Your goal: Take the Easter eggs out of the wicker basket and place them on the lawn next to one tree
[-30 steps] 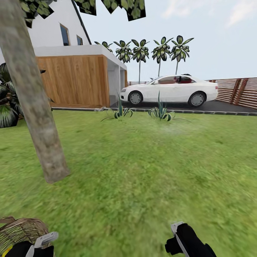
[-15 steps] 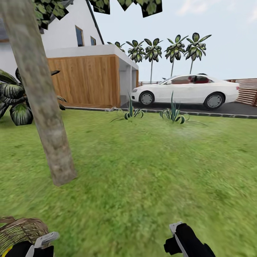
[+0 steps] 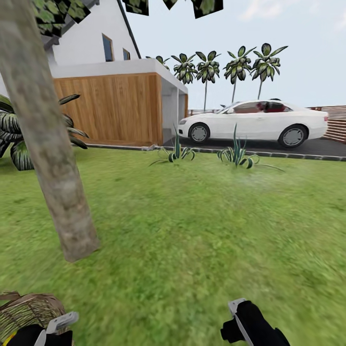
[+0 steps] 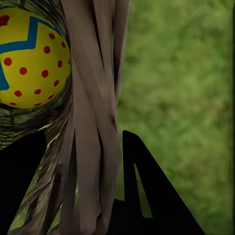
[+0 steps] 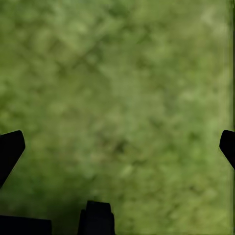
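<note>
The wicker basket (image 3: pixel 26 310) rides at the robot's left side, its woven rim pinched between the fingers of the left gripper (image 4: pixel 105 196), with one Easter egg (image 4: pixel 32 56) visible inside; the other two I cannot see. The robot appears to be carrying the basket to the tree (image 3: pixel 48 158), whose trunk meets the lawn (image 3: pixel 202 230) just ahead on the left. Next it likely needs to stop beside the trunk, lower the basket and lift the eggs out. The right gripper (image 5: pixel 117 147) hangs over bare grass, fingers spread and holding nothing. Open grass runs right and forward to the driveway edge by the white car (image 3: pixel 252 121).
</note>
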Robot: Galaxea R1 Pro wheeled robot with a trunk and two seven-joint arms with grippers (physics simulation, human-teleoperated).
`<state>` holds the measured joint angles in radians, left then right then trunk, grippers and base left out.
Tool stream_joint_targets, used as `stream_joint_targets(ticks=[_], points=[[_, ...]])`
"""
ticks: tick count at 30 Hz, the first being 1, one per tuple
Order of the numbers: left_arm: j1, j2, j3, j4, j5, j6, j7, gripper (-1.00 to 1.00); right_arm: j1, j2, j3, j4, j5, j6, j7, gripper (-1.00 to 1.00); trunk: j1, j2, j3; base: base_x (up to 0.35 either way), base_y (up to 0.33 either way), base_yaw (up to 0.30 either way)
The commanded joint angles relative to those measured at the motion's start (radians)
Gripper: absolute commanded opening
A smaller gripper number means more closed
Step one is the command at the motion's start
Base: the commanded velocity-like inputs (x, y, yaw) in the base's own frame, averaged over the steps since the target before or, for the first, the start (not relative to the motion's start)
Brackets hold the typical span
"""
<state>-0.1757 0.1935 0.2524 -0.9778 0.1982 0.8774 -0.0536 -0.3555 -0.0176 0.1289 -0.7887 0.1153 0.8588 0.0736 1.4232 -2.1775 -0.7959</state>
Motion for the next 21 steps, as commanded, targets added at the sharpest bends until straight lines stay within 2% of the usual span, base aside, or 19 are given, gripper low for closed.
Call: stream_joint_targets(ticks=[1, 13, 21], points=[[-0.001, 0.0, 0.002, -0.002, -0.011, 0.005, -0.005, -1.0, 0.0, -0.001, 0.003, -0.001, 0.011, 0.005, 0.008, 1.0, 0.0, 0.0, -0.001, 0.337, 0.0, 0.0], [-0.001, 0.0, 0.002, -0.001, -0.011, 0.005, -0.005, -1.0, 0.0, -0.001, 0.003, -0.001, 0.011, 0.005, 0.009, 1.0, 0.0, 0.0, -0.001, 0.337, 0.0, 0.0], [-0.001, -0.001, 0.002, -0.001, -0.011, 0.005, -0.005, -1.0, -0.001, -0.001, 0.004, 0.002, 0.011, 0.005, 0.008, 1.0, 0.0, 0.0, -0.001, 0.337, 0.0, 0.218]])
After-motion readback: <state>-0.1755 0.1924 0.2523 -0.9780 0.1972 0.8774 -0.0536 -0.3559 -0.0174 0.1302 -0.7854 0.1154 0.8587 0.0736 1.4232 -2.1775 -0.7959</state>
